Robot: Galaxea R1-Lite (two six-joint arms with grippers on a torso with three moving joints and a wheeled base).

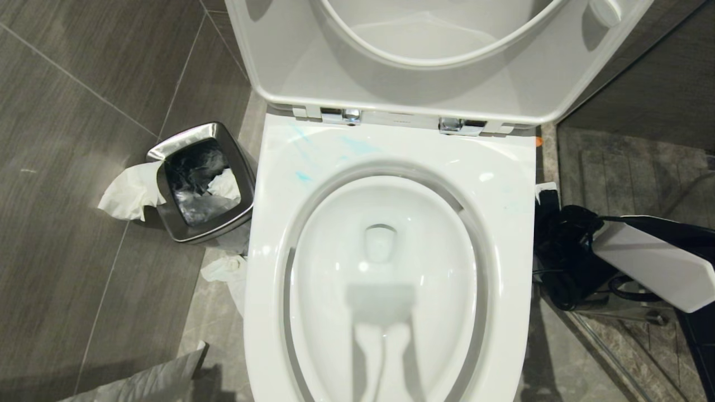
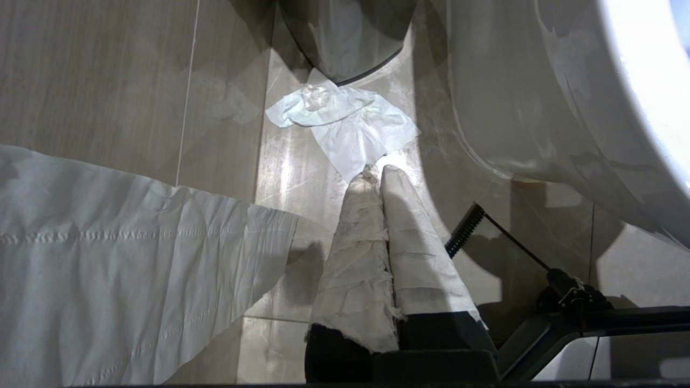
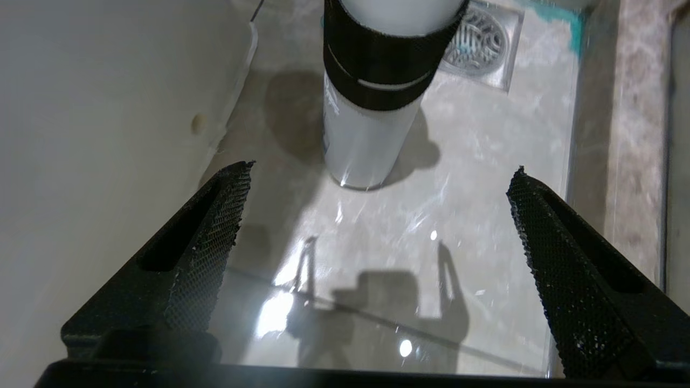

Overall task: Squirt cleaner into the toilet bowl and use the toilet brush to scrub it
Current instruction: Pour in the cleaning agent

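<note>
Black mesh-textured fingers (image 3: 215, 237) of the right hand (image 3: 377, 215) fill the right wrist view, spread wide and empty. Cleaner (image 3: 372, 97) stands upright on the floor at 12 o'clock of them, beside a drain grate (image 3: 477, 40); only this view shows it. Head view shows the toilet bowl (image 1: 385, 268) dead centre, seat and lid raised, steel bin (image 1: 201, 181) at 9 o'clock, right arm (image 1: 648, 262) at 3 o'clock. Left wrist view alone shows the left hand (image 2: 377, 172), wrapped fingers pressed together, empty, over a floor tissue (image 2: 345, 124). Toilet brush unseen.
</note>
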